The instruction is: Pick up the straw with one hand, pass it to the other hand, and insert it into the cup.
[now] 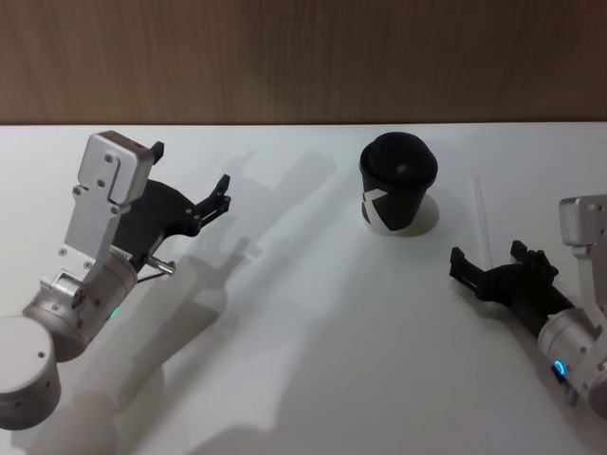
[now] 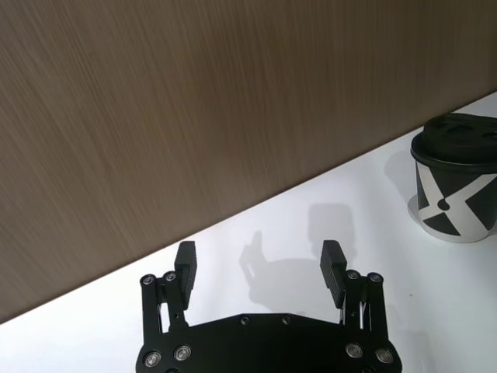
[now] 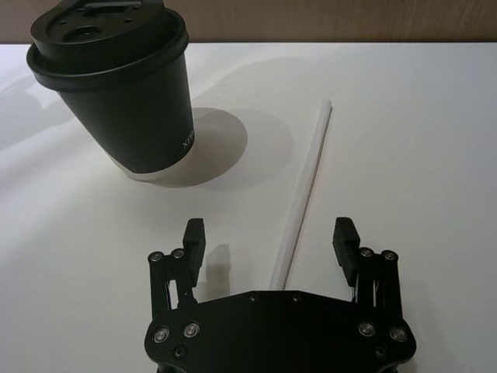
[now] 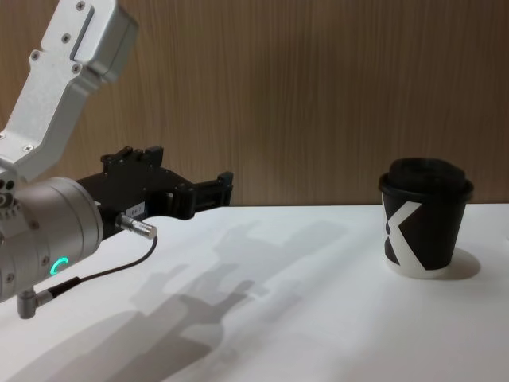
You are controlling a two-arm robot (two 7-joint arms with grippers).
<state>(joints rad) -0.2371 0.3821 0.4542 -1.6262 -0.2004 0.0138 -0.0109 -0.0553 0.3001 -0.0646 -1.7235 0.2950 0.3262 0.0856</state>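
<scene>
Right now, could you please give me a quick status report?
Right pincer open, astride straw, near end. Left pincer open, hovering left, idle. Straw flat on table beside lidded cup. Nothing blocking.

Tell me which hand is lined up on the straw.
The right hand: the straw's near end lies between its open fingers. The left hand is open too, but far left of the cup.
</scene>
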